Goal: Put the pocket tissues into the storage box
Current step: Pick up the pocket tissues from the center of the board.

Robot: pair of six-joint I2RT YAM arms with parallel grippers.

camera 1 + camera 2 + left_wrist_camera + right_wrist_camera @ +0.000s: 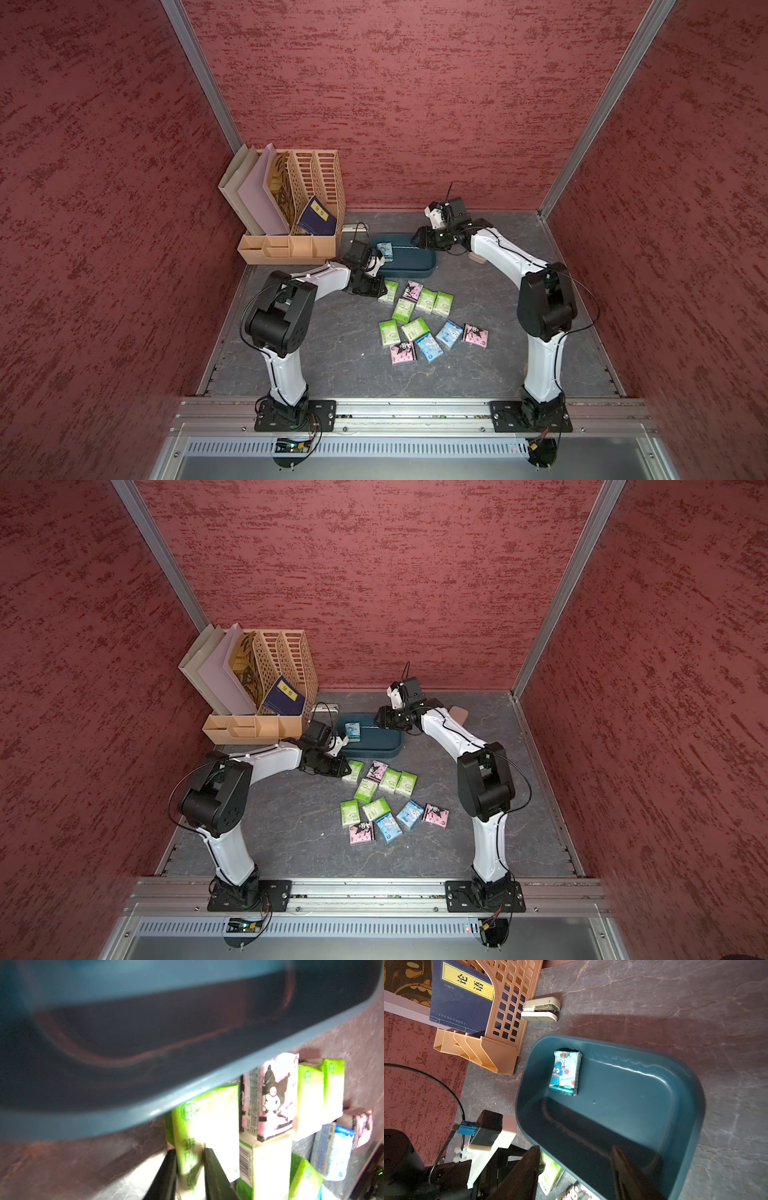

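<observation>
Altogether twelve tissue packets point(427, 300) are showing in both top views: six green packets point(403, 309), three pink packets point(475, 336) and three blue packets point(449, 333). One blue packet point(564, 1073) is lying flat inside the teal storage box point(409, 272), near the end closest to the beige file organizer point(291, 245). The other eleven are lying in a loose cluster on the desk point(332, 365) in front of the box: six green, three pink and two blue.

The left tool point(190, 1150) is clenching one end of the green packet point(207, 1122) nearest the box, its two black fingers point(214, 1167) pressing on either side of it. That packet is sitting just beside the box's near wall, next to a pink one point(272, 1097).

The right tool point(575, 1148) is hanging over the box with its fingers spread wide, grasping nothing. A single stapler point(542, 1008) is lying just beside the organizer, behind the box.
</observation>
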